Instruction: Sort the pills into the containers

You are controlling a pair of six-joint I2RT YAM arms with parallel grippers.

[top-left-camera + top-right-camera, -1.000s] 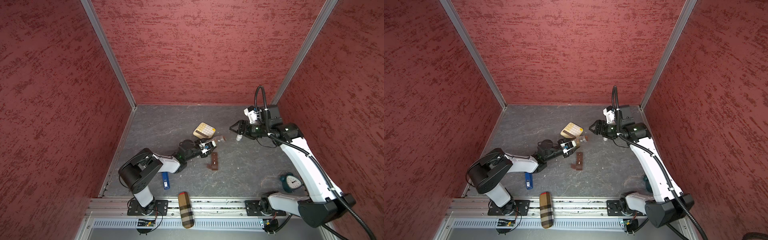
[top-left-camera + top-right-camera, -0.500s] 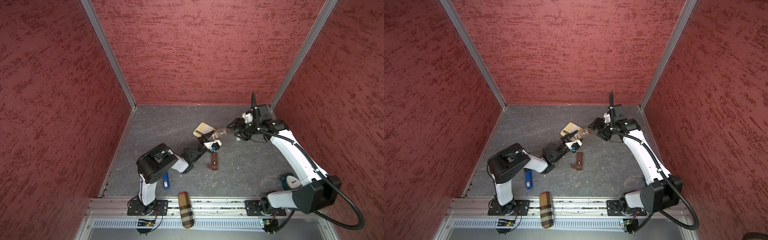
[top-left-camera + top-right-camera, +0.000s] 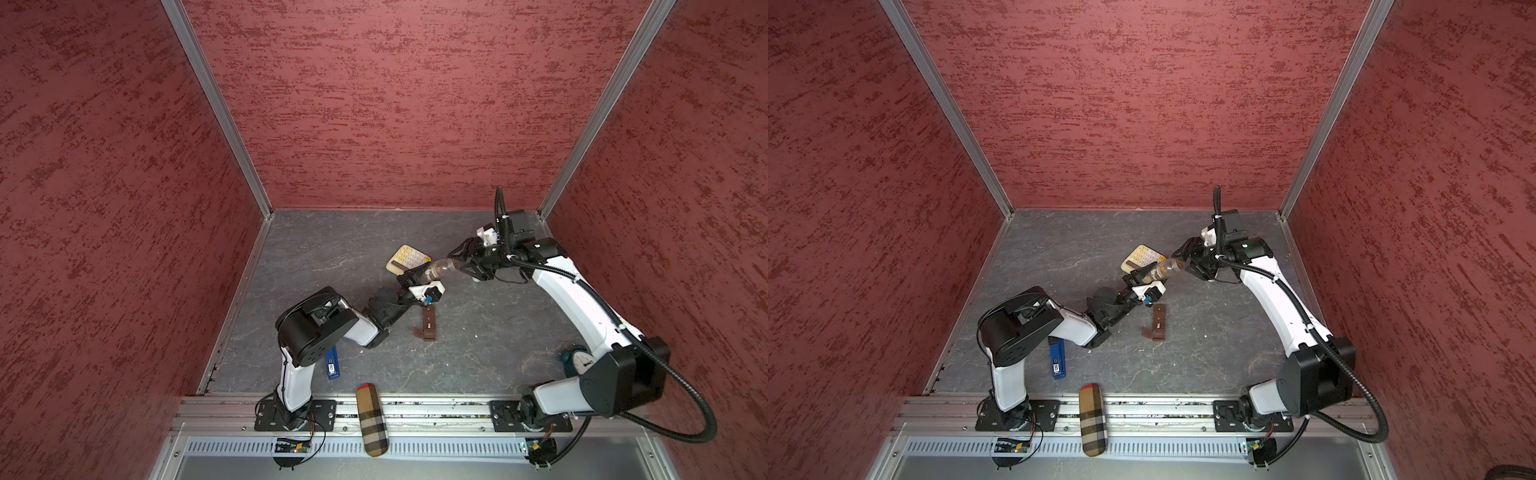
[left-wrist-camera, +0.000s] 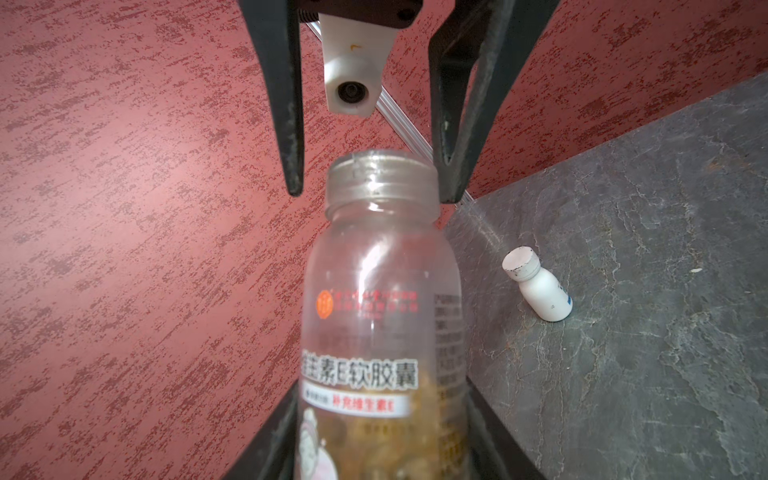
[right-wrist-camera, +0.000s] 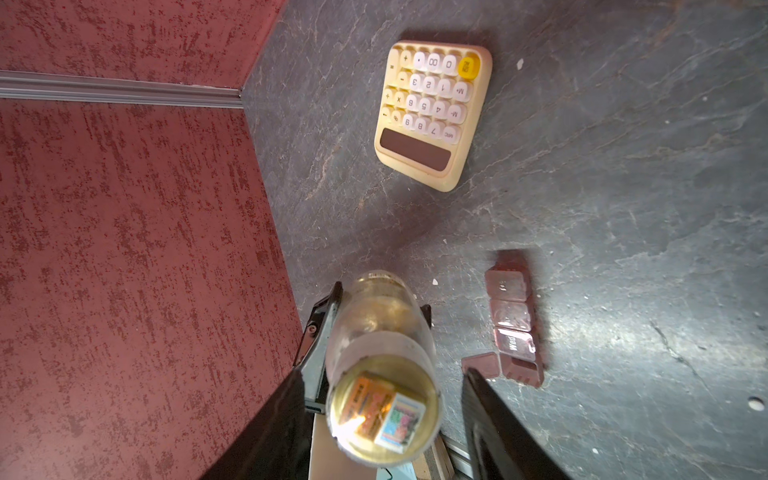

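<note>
Gripping the clear amber bottle (image 4: 380,311) round its body, my left claw (image 5: 379,309) is clenched on it and holds it off the worktop (image 5: 623,208). The bottle is nearly level, and its long axis runs straight from that claw toward my right claw (image 4: 370,187). The cap (image 4: 380,178) is the end that faces the right claw, whose jaws stand parted on either side of it. In the left wrist view one finger looks to rest against the cap's rim while the other shows a gap, so I count that claw as released, grasping nothing yet. I judge that the coming move turns on this line-up. The cap sits between the right fingers on the bottle's own axis, so a squeeze and a twist about that axis should loosen it while the left claw resists.

The pills (image 5: 435,281), as far as I can tell, are the golden capsules inside the bottle. They show, blurred, through the bottle. The containers (image 3: 429,328), one dark brown strip, lie flat on the worktop just on the near side of my left claw and well apart from the right. Their long axis points roughly away from the arm bases, and the lid (image 5: 480,365) at the nearer end is flipped open. My left arm is the nearer one for pouring.
</note>
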